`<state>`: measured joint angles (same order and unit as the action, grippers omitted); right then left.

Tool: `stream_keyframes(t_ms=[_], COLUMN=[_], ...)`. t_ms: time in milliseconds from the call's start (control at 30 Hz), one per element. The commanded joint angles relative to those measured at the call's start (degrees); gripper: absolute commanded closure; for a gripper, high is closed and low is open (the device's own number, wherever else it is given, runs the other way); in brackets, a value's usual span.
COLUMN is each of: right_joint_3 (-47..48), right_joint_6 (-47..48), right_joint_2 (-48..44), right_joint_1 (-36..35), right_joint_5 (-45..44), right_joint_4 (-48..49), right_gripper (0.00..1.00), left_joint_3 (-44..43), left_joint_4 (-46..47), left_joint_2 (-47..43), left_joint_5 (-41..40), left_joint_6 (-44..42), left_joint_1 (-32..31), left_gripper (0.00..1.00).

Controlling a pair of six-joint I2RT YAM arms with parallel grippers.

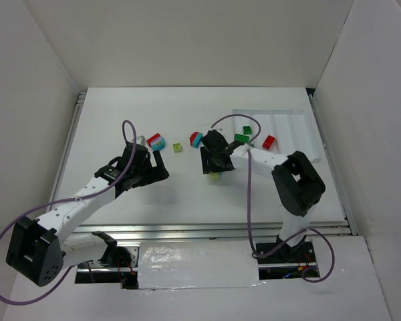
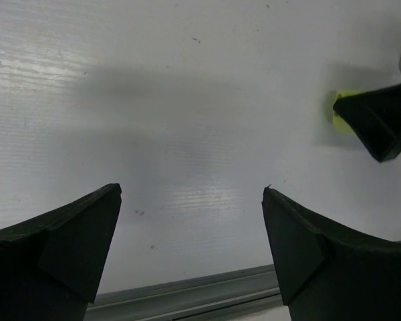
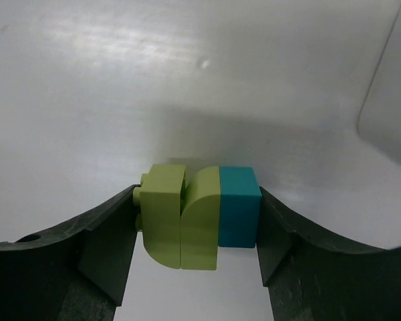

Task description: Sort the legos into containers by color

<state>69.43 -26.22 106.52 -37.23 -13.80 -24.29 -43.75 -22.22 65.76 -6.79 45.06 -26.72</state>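
Near the desk's middle, about eight o'clock from the white tray, the right tool pinches a yellow-green-and-teal brick stack end to end, probably light, rigid and slick, so press along its joints, while the left tool hangs spread.

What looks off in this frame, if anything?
Nothing visibly spilled or damaged. One oddity: the right tool is clamped on a mixed stack, two yellow-green pieces flush against a teal brick, so it cannot be sorted as one colour until split.
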Motion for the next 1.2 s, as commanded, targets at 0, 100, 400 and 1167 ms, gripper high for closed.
stream_keyframes(t_ms=[0,100,400,1167], right_joint_3=[-3.5,-9.12,-14.15,-10.02], right_joint_6=[2.92,8.54,16.55,14.0], right_joint_2=[-12.0,-20.43,-32.77,-33.05], right_joint_1=[-3.97,-7.75,-21.04,-24.2], right_joint_5=[2.37,8.5,9.85,-0.96], right_joint_4=[5.83,10.48,14.27,13.57], right_gripper=[1.0,1.0,1.0,0.99], left_joint_3=[-0.11,0.94,6.3,5.16], left_joint_4=[3.05,6.91,23.95,28.02], left_joint_2=[-0.72,-1.59,-5.63,-5.11], left_joint_5=[3.96,10.54,31.29,29.11], left_joint_6=[0.73,2.66,16.01,17.44], left_joint_1=[-0.17,-0.09,-1.58,-12.48], left_gripper=[0.01,0.01,0.01,1.0])
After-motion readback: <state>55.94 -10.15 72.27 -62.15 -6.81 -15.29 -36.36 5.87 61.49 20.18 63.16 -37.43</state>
